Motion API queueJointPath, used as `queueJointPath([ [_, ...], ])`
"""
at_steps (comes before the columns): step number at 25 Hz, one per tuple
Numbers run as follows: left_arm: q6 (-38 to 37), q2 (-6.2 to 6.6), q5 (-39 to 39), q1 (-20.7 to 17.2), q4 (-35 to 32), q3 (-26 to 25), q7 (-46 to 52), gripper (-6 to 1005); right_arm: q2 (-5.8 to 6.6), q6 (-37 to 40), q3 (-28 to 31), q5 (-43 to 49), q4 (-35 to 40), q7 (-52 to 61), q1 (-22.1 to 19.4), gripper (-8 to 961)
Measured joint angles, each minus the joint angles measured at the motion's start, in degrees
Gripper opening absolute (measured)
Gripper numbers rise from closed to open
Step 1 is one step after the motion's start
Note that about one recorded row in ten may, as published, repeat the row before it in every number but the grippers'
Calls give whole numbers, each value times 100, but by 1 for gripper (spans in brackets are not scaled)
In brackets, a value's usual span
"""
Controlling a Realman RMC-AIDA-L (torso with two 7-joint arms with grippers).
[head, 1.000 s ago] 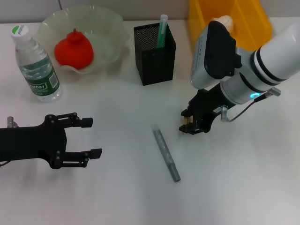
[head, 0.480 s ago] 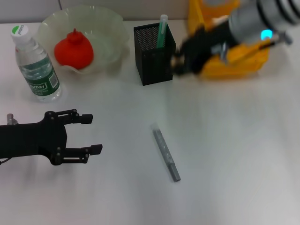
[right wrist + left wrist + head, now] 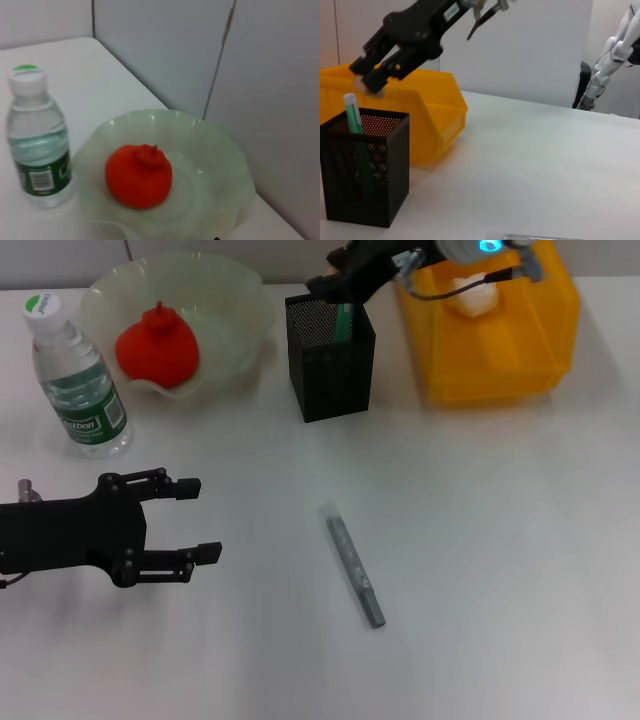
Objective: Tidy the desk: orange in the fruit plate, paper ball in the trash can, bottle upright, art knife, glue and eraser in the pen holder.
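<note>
While the trash can (image 3: pixel 500 350) stood just beside, the right hand (image 3: pixel 370 82) hung over the pen holder (image 3: pixel 330 355), pinching the pale eraser (image 3: pixel 370 86) — released off-centre, it could strike the rim and bounce onto the desk (image 3: pixel 480 540); the left hand (image 3: pixel 185 522) lay open, idle.

Bright, even light; soft shadows

Left gripper (image 3: pixel 190 520) jaws spread, low; right gripper (image 3: pixel 367 85) raised, far side.

Green stick (image 3: pixel 347 302) inside pen holder (image 3: pixel 330 358), right gripper (image 3: pixel 330 282) above its mouth.
</note>
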State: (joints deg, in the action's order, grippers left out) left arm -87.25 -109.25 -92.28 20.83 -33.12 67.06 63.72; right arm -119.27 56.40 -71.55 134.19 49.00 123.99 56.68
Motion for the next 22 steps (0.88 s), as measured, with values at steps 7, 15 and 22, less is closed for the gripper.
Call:
queueJointPath([
  [7,0,-8,0,12,-10,-61,0,825,-22,-203,-138,-11,-338,-62,141,469],
  [15,0,4,0,28,-10,-87,0,825,-29,-400,-158,-29,-389,-23,98,496],
  [22,-2,23,0,26,-9,-88,0,824,-20,-90,-98,-238,-55,278,-12,608],
])
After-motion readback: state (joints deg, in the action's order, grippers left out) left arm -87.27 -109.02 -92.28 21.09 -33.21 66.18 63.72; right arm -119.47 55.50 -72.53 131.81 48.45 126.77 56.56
